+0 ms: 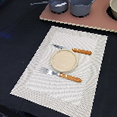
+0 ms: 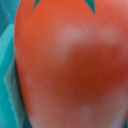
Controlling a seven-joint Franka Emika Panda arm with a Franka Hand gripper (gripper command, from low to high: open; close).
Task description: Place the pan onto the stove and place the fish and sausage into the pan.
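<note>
Wrist view, glossy rounded red tomato (image 2: 70, 65), blurred close.

The pan (image 1: 58, 4) sits on the stove (image 1: 92, 18) — the pot (image 1: 82, 4) just beside it (exterior view's right).

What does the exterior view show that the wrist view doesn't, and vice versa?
Exterior only: the stove, with the pan and a grey pot on it, and the placemat with plate and cutlery. Wrist only: close detail of a glossy red surface, probably a tomato, filling the frame, teal at the edges. Shared: possibly that red lump, seen at the pan's far rim.
</note>
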